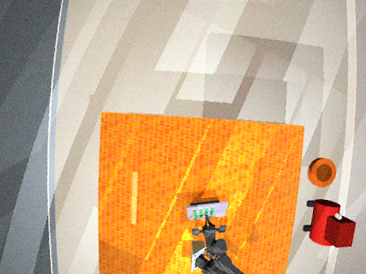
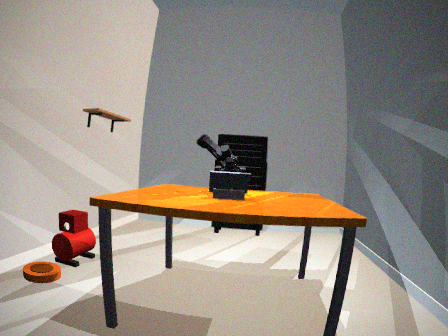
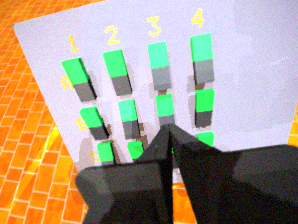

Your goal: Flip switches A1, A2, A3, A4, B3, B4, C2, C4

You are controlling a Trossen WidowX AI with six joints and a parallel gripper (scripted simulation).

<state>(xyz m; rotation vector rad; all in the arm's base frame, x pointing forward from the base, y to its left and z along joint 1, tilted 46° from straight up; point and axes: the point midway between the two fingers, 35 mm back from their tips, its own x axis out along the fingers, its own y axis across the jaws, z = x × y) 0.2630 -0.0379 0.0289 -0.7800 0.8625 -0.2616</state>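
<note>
The switch panel point(image 1: 221, 210) point(image 2: 230, 180) point(image 3: 255, 75) stands tilted on the table; its lettering shows in the wrist view. Switches A1 point(image 3: 79, 80), A2 point(image 3: 117, 72), A3 point(image 3: 159, 65), A4 point(image 3: 202, 58), B1 point(image 3: 94, 123), B2 point(image 3: 129, 119), B3 point(image 3: 165, 108) and B4 point(image 3: 204, 107) each show a green far half and a grey near half. C1 point(image 3: 105, 152), C2 point(image 3: 135, 149) and C4 point(image 3: 205, 139) are partly hidden, C3 almost wholly. Which ends are raised is not clear. My gripper point(image 1: 206, 218) point(image 3: 168, 128) is shut and empty, its tips at B3's near end; contact cannot be told.
The orange brick-patterned table point(image 1: 146, 148) point(image 2: 150, 197) point(image 3: 30, 110) carries the panel and the arm point(image 1: 231, 273) point(image 2: 215, 147). A pale strip point(image 1: 134, 197) lies left of the panel. A red machine point(image 1: 323, 222) point(image 2: 74, 242) and an orange ring point(image 1: 311, 170) point(image 2: 42, 277) are on the floor.
</note>
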